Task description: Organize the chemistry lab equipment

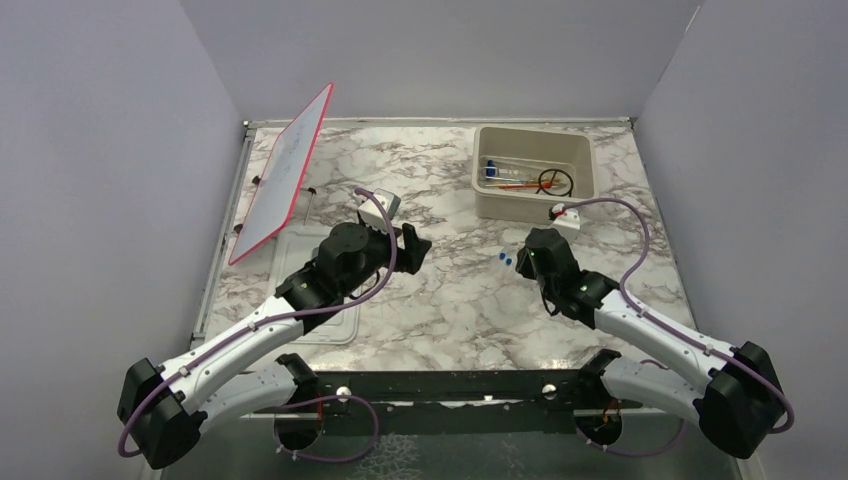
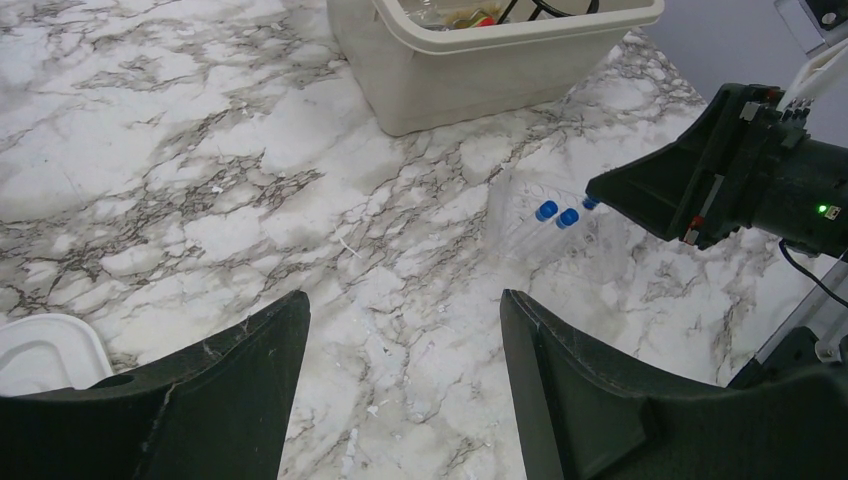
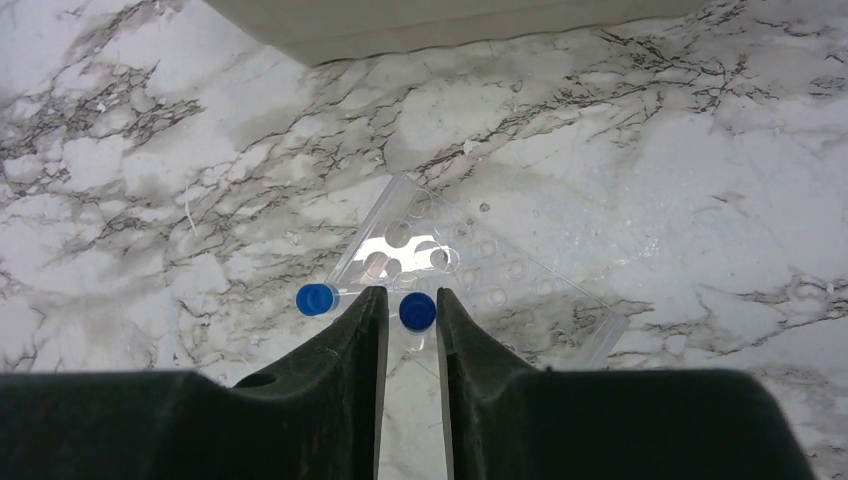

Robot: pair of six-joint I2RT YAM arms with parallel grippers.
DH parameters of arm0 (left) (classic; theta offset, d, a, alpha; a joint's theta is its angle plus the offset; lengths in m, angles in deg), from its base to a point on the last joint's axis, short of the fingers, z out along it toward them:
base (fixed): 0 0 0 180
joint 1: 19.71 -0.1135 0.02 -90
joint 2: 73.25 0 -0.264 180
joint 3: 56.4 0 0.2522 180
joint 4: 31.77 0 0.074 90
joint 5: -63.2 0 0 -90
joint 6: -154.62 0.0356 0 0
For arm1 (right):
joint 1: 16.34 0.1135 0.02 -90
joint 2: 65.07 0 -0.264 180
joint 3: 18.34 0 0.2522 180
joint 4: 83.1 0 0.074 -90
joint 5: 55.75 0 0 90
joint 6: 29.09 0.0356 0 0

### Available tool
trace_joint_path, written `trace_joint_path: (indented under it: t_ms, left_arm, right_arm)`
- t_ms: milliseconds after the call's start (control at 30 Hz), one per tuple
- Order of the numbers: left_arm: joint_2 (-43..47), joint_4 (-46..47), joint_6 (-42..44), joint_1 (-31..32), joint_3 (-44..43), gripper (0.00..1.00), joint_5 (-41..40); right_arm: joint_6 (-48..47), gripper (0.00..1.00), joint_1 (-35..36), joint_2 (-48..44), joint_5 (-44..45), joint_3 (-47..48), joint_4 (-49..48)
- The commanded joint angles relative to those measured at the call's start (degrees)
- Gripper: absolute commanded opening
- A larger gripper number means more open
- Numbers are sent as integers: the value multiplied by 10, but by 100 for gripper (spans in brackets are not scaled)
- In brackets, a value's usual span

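Observation:
Three thin clear blue-capped tubes (image 3: 417, 310) (image 3: 316, 299) stand in a clear plastic rack (image 3: 480, 270) on the marble table. My right gripper (image 3: 410, 291) is low over the rack, open narrowly, and its fingertips straddle one blue cap with a slim gap on the left side. In the top view the other two caps (image 1: 503, 259) sit just left of the right gripper (image 1: 527, 258). My left gripper (image 2: 405, 295) hovers wide open over bare marble with nothing between its fingers. A black wire ring (image 1: 555, 181), an orange-red stick (image 1: 515, 186) and another tube (image 1: 495, 168) lie inside the beige tub (image 1: 580, 150).
A red-framed white board (image 1: 285, 175) leans at the back left. The tub's pale lid (image 1: 335, 325) lies flat under the left arm. Grey walls close in the table on three sides. The tub (image 2: 480, 70) stands just beyond the rack.

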Motion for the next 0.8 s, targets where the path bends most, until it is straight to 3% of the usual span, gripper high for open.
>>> trace_joint_path:
  t_ms: [0,200,500,767]
  left_arm:
    - [0,6,0,1,-14,73,-3]
    - [0,5,1,1,-14,73,-3]
    - [3,4,1,1,-14,73,-4]
    - [0,3,2,2,-14,73,-1]
  right_arm:
    - [-7,29,-1,-3,-9,-7,-19]
    - [-1,30,0,-11,-15,2,-10]
    - [25,28,-6,16,61,61,68]
    - [20,18,-46,87,-16,88,63]
